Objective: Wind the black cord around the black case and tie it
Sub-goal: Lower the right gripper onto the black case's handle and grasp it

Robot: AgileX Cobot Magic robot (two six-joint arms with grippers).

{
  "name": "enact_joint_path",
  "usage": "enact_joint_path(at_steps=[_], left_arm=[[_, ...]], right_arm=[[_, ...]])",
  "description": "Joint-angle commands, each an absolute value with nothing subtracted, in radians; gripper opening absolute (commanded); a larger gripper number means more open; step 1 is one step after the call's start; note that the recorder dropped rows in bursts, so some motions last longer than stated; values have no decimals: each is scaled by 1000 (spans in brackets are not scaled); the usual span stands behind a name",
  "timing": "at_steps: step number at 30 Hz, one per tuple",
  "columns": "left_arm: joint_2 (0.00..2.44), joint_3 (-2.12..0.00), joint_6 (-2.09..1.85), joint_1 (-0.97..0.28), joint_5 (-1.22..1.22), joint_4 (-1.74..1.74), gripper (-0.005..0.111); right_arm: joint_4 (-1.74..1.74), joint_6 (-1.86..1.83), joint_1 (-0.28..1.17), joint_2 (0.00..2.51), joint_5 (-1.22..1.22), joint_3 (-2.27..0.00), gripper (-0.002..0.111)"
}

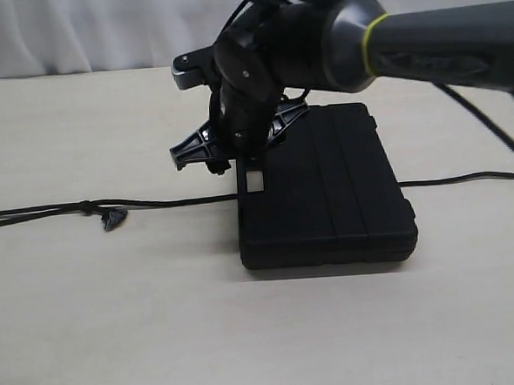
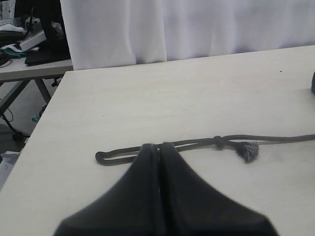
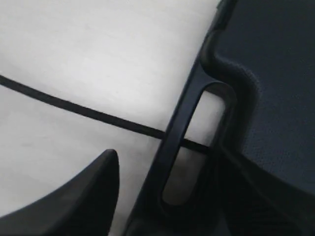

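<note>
Right pincer [image 1: 241, 150] spread above the rigid black case [image 1: 335, 188], left pincer [image 2: 158, 152] pressed together; I'd pinch the limp black cord [image 1: 170, 200] beside it.

The left gripper [image 2: 157, 147] is being seen with its jaws pressed together, its tips overlapping the black cord [image 2: 197, 143]; the cord is not being gripped. The cord is being shown lying doubled across the pale table [image 2: 147, 98], its knot [image 2: 217, 142] just beside the frayed tip [image 2: 247, 151].

We see a pale table [image 1: 118, 341]. A black case [image 1: 344, 187] lies on it, with a long black cord [image 1: 179, 201] running under it.
</note>
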State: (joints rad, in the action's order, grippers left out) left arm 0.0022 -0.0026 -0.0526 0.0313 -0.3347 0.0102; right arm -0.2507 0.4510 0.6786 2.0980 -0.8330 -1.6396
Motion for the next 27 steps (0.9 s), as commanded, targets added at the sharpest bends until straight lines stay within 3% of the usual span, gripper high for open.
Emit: enact_joint_path(at_steps=[1, 13, 19, 27], left_arm=[[0, 0, -53, 23, -324, 9, 0], [0, 0, -53, 23, -324, 9, 0], [0, 0, -53, 23, -324, 9, 0], [0, 0, -53, 23, -324, 9, 0]], right_arm=[[-295, 492, 677, 2189, -860, -1715, 55], [-307, 493, 676, 2297, -842, -1791, 55], [-311, 493, 676, 2315, -844, -1791, 38], [-311, 493, 676, 2319, -842, -1791, 36]])
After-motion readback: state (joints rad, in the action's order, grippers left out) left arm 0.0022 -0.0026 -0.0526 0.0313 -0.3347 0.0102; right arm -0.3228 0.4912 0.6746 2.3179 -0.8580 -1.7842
